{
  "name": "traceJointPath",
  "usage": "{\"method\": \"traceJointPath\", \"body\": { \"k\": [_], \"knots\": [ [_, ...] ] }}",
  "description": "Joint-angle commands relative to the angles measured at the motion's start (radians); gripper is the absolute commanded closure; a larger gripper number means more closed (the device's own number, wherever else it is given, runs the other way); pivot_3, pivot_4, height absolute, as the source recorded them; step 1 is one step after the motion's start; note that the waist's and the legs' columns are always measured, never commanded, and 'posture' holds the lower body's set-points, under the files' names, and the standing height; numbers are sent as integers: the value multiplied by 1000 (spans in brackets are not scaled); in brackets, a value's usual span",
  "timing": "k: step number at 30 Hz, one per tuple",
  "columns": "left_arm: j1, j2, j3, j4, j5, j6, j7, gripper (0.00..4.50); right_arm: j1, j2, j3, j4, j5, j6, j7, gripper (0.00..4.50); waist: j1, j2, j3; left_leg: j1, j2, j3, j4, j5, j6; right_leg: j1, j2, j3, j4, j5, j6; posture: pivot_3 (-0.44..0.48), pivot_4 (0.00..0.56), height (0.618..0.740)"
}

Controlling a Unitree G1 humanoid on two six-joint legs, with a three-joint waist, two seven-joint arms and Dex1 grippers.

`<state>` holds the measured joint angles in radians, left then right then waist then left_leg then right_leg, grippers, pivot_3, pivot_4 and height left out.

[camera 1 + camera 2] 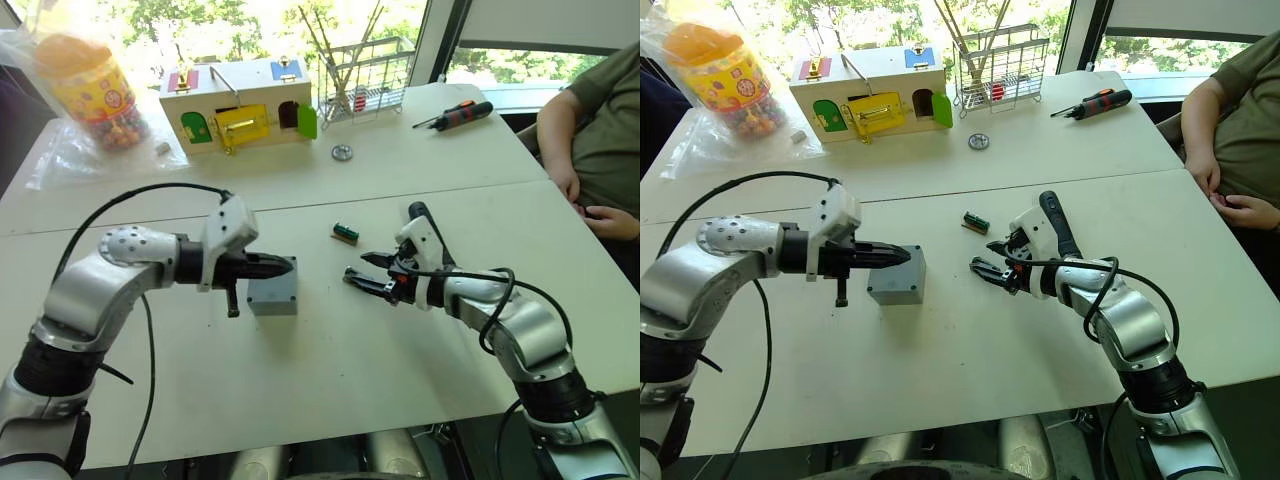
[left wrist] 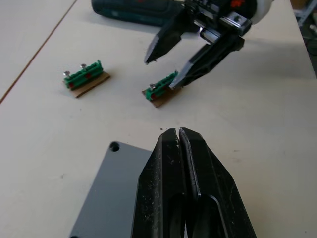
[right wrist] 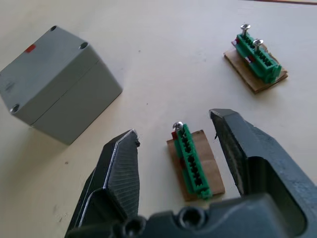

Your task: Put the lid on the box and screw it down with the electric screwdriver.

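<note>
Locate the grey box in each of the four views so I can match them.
Left eye view: the box sits mid-table, at the left gripper tip.
Right eye view: same spot.
Left wrist view: its lid lies under the shut left gripper.
Right wrist view: the box stands beyond the open right gripper, apart from it.
Shared landmark: the loose green terminal block.

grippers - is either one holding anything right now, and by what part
Nothing is held. The right gripper is open, straddling a green terminal block without touching it. The left gripper is shut on nothing above the lid.
</note>
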<state>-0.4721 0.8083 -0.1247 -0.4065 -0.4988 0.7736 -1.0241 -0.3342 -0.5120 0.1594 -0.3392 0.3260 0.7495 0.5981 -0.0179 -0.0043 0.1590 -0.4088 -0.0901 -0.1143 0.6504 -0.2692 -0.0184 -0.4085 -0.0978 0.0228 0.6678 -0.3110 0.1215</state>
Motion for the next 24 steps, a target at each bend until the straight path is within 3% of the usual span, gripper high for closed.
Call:
{"method": "traceJointPath", "body": {
  "k": [1, 13, 16, 20, 24],
  "knots": [
    [5, 23, -15, -23, 34, -31, 0, 4500, 1, 17, -6, -7, -16, -35, -16, 1727, 1, 0, 0, 0, 0, 0, 0, 0, 0, 0, 0, 0, 0, 0, 0, 0, 150, 740],
    [8, 20, -37, 12, 66, -72, -13, 4500, 15, 37, 31, 18, -59, -53, -25, 1727, 4, 0, 0, 0, 0, 0, 1, 0, 0, 1, 0, 0, 0, 0, 0, 0, 150, 740],
    [15, 11, -39, 13, 67, -75, -8, 4500, 16, 43, 29, 25, -65, -54, -28, 2652, 4, 0, 0, 0, 0, 0, 1, 0, 0, 1, 0, 0, 0, 0, 0, 0, 150, 740],
    [21, 5, -36, 12, 72, -76, -7, 4500, 19, 48, 25, 30, -69, -53, -26, 4477, 4, 0, 0, 0, 0, 0, 1, 0, 0, 1, 0, 0, 0, 0, 0, 0, 150, 740],
    [21, 5, -31, 21, 77, -82, -6, 4500, 22, 39, 28, 31, -73, -50, -17, 4477, 4, 0, 0, 0, 0, 0, 1, 0, 0, 1, 0, 0, 0, 0, 0, 0, 150, 740]
  ]
}}
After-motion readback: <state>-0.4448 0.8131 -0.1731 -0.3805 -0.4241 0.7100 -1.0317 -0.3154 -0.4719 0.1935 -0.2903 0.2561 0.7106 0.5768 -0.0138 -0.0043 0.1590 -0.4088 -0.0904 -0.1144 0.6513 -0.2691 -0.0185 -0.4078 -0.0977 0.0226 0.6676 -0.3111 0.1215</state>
